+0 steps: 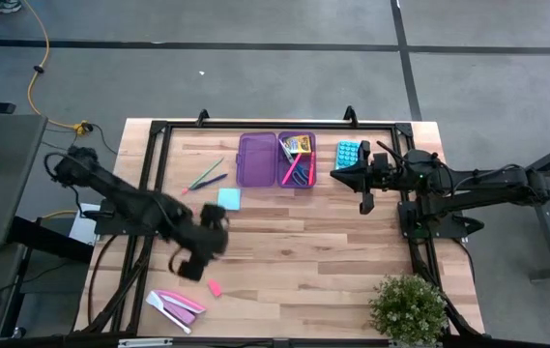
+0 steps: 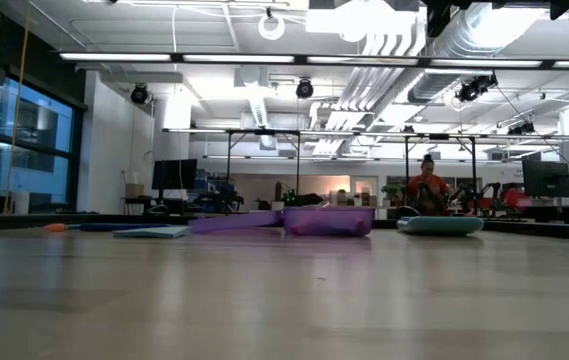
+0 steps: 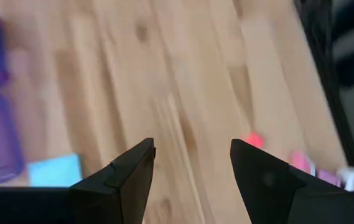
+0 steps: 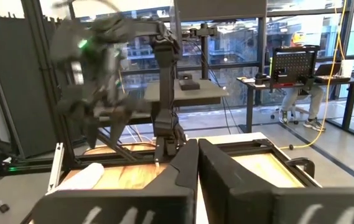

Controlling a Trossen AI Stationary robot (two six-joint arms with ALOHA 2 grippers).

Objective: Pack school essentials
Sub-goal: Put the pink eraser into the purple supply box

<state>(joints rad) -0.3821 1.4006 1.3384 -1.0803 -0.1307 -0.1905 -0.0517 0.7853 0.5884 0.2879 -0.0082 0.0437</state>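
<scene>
1. The purple case [image 1: 276,159] lies open near the far edge of the bench [image 1: 332,261], showing two shallow see-through halves side by side.
2. The right half holds the yellow crayon box [image 1: 297,144], pink markers [image 1: 301,170] and a blue-handled item that is too small to make out clearly; the left half looks bare.
3. Green and blue pencils [image 1: 207,177] lie slanted on the wood just left of the case.
4. The light-blue square notepad [image 1: 229,199] lies flat a little nearer, below the pencils.
5. The small pink eraser [image 1: 215,288] sits towards the near edge, beside flat pink-and-white pieces [image 1: 176,305].
6. A light-blue calculator [image 1: 348,153] rests right of the case.
7. The left gripper [image 1: 197,253] hangs above the wood between notepad and eraser, fingers [image 3: 133,180] apart and holding nothing.
8. The right gripper [image 1: 365,201] is just below the calculator, fingers [image 4: 183,171] pressed together, empty.
9. A potted plant [image 1: 408,307] stands at the near right corner.
</scene>
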